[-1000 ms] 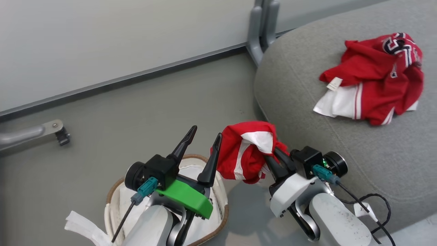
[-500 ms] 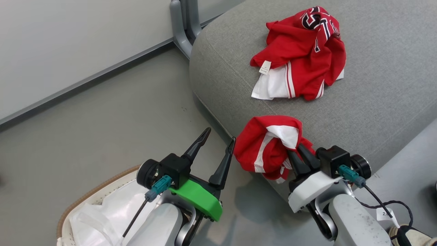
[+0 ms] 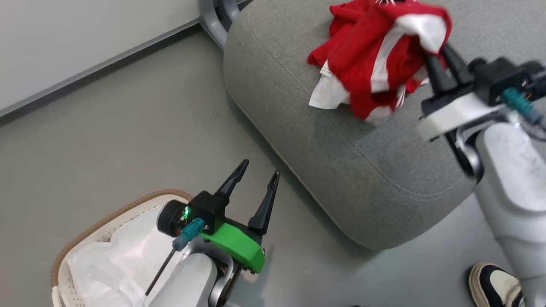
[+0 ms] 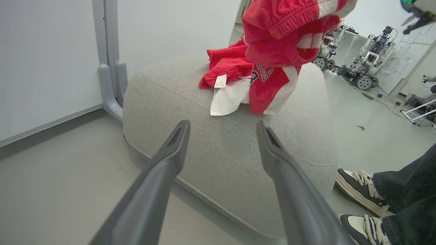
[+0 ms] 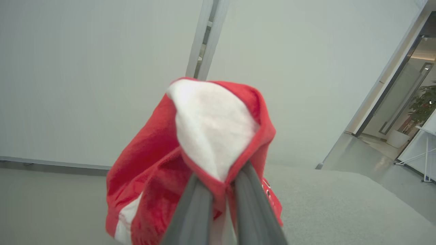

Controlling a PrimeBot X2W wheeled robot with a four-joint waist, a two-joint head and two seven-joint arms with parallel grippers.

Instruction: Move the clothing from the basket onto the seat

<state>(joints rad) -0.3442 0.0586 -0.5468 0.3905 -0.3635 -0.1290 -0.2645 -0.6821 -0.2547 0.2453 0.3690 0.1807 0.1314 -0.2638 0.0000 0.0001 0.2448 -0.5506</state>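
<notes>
Grey floor, seat. My right gripper clamped bunched fold of clothing over seat; judged soft, light, limp. My left gripper spread wide, empty.

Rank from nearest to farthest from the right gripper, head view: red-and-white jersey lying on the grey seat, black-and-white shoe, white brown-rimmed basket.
1. Red-and-white jersey lying on the grey fabric seat: just left of the right gripper and its held jersey.
2. Black-and-white shoe: floor, lower right.
3. White perforated plastic basket, brown rim: floor, far lower left.
</notes>
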